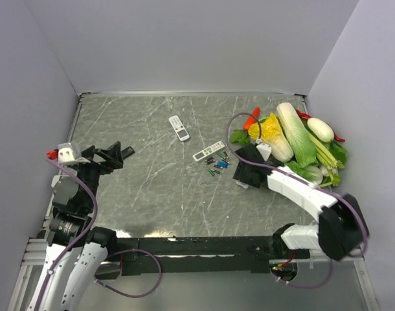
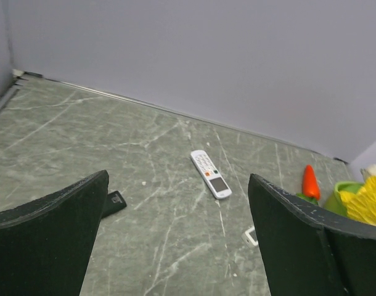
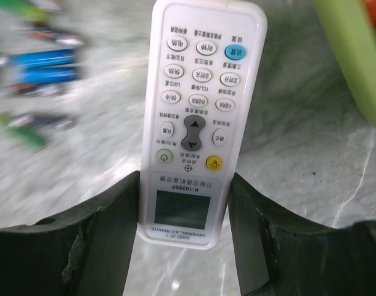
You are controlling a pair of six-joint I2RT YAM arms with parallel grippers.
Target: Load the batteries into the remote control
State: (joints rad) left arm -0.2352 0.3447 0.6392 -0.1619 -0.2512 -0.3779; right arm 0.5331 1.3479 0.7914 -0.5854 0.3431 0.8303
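Two end effectors: the left (image 2: pixel 179 179) stands wide open and empty; the right (image 3: pixel 185 179) grips the remote control (image 3: pixel 200 105) by its display end, face up, with the batteries (image 3: pixel 43 68) on the surface (image 3: pixel 311 160) near its left.

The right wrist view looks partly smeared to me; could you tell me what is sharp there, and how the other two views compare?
Right wrist view: the remote control is sharp, labels legible; the batteries at upper left are streaked by blur. Left wrist view: the small white remote is crisp. Top external view: evenly lit, except for bright glare at the table's front edge.
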